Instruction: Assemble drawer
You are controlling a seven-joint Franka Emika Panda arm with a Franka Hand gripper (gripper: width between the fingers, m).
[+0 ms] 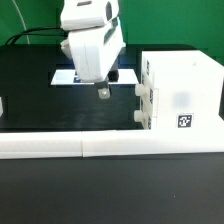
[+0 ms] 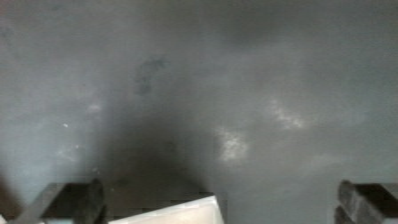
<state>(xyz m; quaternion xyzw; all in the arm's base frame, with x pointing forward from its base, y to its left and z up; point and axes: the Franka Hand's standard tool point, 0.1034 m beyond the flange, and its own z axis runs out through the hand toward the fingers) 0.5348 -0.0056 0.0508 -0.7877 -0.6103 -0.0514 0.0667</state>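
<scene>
The drawer [image 1: 182, 92] is a tall white box at the exterior view's right. Two knobbed tray fronts [image 1: 142, 106] show on its left face and a square tag on its front. My gripper [image 1: 103, 92] hangs over the dark table to the left of the drawer, apart from it. In the wrist view the gripper [image 2: 221, 206] is open and empty. Its two fingertips [image 2: 68, 204] stand wide apart over bare dark table. A white corner [image 2: 185, 212] lies between them, too little of it in view to name.
A long low white barrier wall [image 1: 80, 146] runs along the front of the table. The marker board [image 1: 66, 76] lies flat behind the arm. A small white piece [image 1: 2, 106] shows at the exterior view's left edge.
</scene>
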